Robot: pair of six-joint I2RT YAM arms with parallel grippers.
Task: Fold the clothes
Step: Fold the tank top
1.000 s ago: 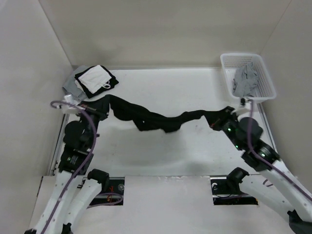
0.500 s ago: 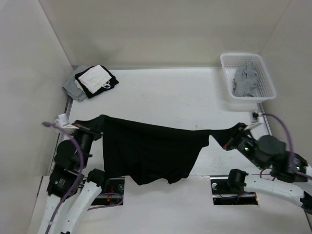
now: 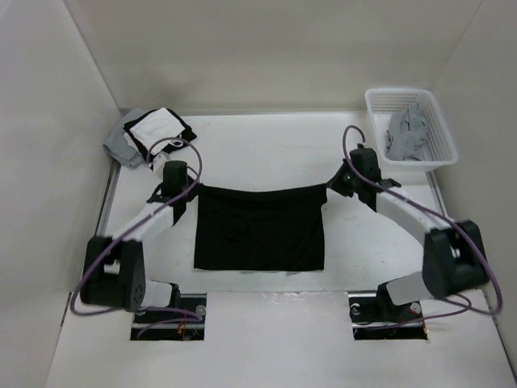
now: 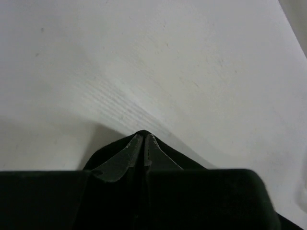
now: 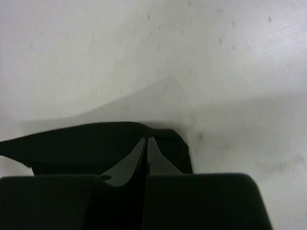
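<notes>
The clothes (image 3: pixel 258 230), one plain black garment, lie spread as a rectangle on the white table between the two arms. My left gripper (image 3: pixel 191 192) is shut on its far left corner and my right gripper (image 3: pixel 329 187) is shut on its far right corner, both holding the far edge a little above the table. In the left wrist view the fingertips (image 4: pixel 144 136) are pressed together with black fabric (image 4: pixel 184 160) wrapped round them. The right wrist view shows the same: closed tips (image 5: pixel 146 140) pinching black cloth (image 5: pixel 72 148) that trails off to the left.
A pile of grey, white and black clothes (image 3: pixel 149 133) sits at the back left corner. A white plastic basket (image 3: pixel 397 91) holding a grey garment (image 3: pixel 406 131) stands at the back right. Pale walls close in the table on three sides.
Both arms have reached out away from the bases. The garment, first bunched between them, then hanging stretched near the front edge, now lies spread on the table with its far edge held up. Both grips are kept.
</notes>
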